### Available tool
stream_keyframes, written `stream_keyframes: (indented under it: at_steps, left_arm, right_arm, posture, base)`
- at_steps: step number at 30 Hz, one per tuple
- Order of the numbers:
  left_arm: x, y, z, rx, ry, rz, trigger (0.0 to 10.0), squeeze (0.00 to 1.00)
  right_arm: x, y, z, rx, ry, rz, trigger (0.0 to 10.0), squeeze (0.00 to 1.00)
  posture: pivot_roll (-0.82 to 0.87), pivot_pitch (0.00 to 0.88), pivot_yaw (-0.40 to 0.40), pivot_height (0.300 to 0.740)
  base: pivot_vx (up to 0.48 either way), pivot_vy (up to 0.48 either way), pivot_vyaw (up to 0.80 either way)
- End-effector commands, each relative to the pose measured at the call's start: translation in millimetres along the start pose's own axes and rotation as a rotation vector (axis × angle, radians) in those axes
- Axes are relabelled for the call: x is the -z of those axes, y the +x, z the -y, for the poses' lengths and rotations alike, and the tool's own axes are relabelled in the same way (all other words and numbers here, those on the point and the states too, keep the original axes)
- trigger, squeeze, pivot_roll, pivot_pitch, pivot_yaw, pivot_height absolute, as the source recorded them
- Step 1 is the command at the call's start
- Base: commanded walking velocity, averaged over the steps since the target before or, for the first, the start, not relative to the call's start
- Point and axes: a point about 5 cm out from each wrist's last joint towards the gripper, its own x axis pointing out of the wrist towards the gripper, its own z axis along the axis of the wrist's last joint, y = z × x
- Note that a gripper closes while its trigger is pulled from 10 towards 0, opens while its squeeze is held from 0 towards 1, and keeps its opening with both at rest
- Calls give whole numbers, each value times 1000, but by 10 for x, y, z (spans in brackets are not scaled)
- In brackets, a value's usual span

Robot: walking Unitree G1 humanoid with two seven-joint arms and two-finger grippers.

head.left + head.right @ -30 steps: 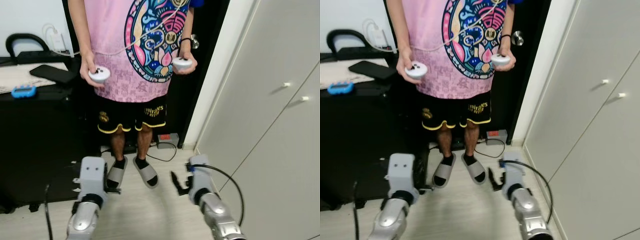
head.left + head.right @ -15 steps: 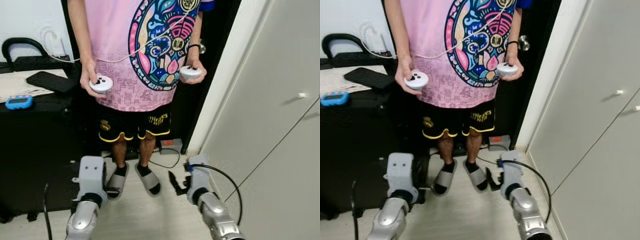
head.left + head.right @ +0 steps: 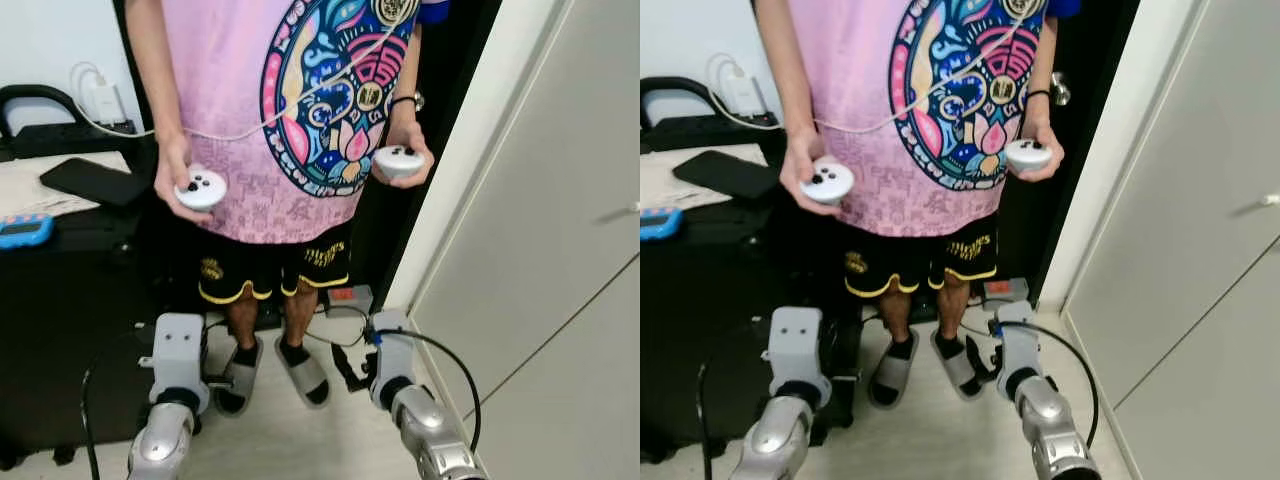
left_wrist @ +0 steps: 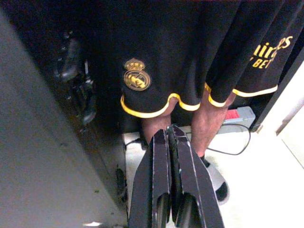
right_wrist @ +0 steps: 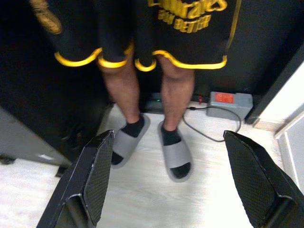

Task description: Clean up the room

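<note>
**Robot stands facing a person in the doorway, both arms held low**

A person [image 3: 300,120] in a pink patterned shirt and black shorts with yellow trim stands straight ahead at twelve o'clock, close in front of the robot, feet in grey slides [image 5: 176,154] on the pale floor [image 3: 300,440]. Each of the person's hands holds a white controller: one [image 3: 200,188] at about eleven o'clock, the other [image 3: 398,160] at about one o'clock.

The left gripper [image 4: 169,142] is held low at about seven o'clock, clenched, its two black fingers pressed flat together with nothing between them. It points toward the hem of the shorts and the person's legs, just beside a dark cabinet [image 3: 70,330].

The right gripper [image 5: 175,190] is held low at about five o'clock, released, its fingers [image 5: 97,175] spread wide and holding nothing. It points at the slides and at a grey box with a red label [image 5: 229,102] lying on the floor behind the person's feet, a cable running from it.

On top of the dark cabinet at about ten o'clock lie a black flat device [image 3: 92,181] and a small blue gadget [image 3: 22,230]. White cupboard doors [image 3: 560,280] fill the side from two to four o'clock.

Which thing the robot is to tidy I cannot tell; neither gripper touches anything.
</note>
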Motion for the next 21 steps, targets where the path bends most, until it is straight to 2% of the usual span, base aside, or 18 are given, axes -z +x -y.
stream_keyframes:
  at_steps: [1,11,16,21]
  left_arm:
    - [18,-14,5,-4,-3,-7,10000,0]
    - [13,1,-1,-6,8,-4,10000,0]
    - [17,-2,2,-6,9,-5,10000,0]
    - [22,-5,-3,-7,10,-6,10000,0]
  right_arm:
    - [56,-26,25,12,13,-21,10000,0]
    - [47,-16,10,9,28,-18,10000,0]
    - [48,-20,8,0,31,-17,10000,0]
    - [49,-21,6,2,18,-19,10000,0]
  posture:
    - [-32,112,-80,740]
    - [-31,107,-77,740]
    - [-31,107,-78,740]
    - [-29,104,-77,740]
  base:
    - [0,0,0]
    - [0,0,0]
    - [0,0,-730]
    - [0,0,0]
